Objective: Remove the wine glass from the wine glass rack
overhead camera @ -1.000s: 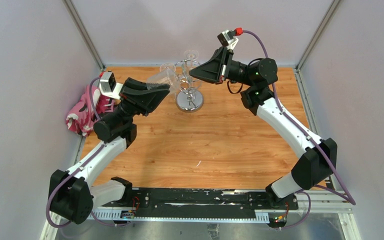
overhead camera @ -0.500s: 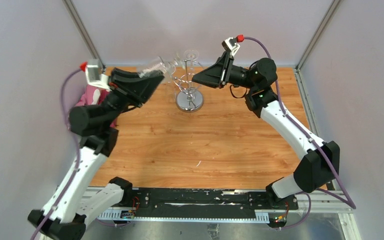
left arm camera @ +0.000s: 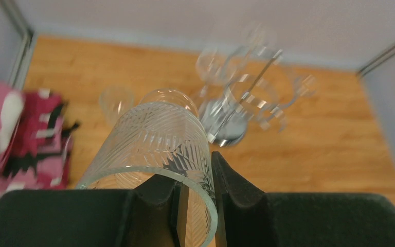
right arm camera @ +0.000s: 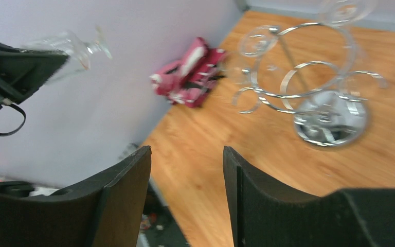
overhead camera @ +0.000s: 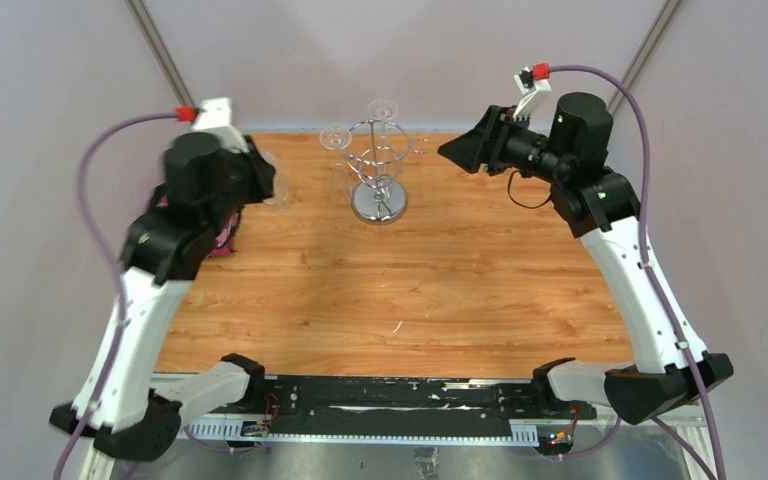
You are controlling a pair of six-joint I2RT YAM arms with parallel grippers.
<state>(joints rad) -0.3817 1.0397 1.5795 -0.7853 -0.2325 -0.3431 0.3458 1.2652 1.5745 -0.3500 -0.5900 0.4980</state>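
Observation:
The wine glass is clear with an etched leaf pattern. It is off the rack, and my left gripper is shut on its rim, one finger inside the bowl and one outside. From above, the wine glass hangs at my left gripper, left of the wine glass rack. The chrome wine glass rack stands on its disc base with two more glasses hanging from it. My right gripper is open and holds nothing. Seen from above, the right gripper sits right of the rack.
A pink patterned cloth lies at the table's left edge, partly under my left arm. Grey walls with metal posts close in the back and sides. Bare wooden tabletop stretches in front of the rack.
My left arm came down and swung left, carrying the wine glass away from the rack. My right gripper opened and drew back to the right, off the rack.

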